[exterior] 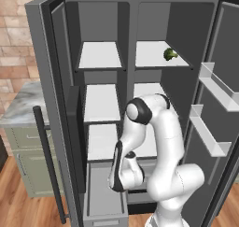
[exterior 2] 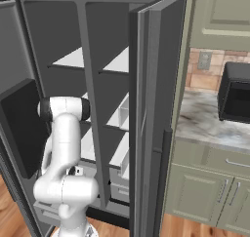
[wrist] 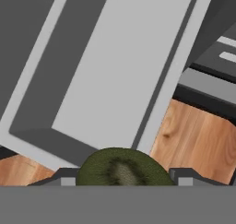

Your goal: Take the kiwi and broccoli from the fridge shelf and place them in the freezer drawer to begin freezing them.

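Gripper (wrist: pixel 120 181) clamps kiwi (wrist: pixel 120 170) between half-spread fingers above open freezer drawer (wrist: pixel 110 80). Broccoli (exterior: pixel 170 54) waits on fridge shelf (exterior: pixel 154 58), 1 o'clock. Centre over drawer cavity, lower, then release.

A marble worktop (exterior 2: pixel 205 121) at right centre carries a black microwave (exterior 2: pixel 237 92); wood floor (wrist: pixel 198 140) lower right.

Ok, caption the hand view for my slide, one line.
The gripper holds the kiwi above the open, empty freezer drawer, wooden floor beside it.
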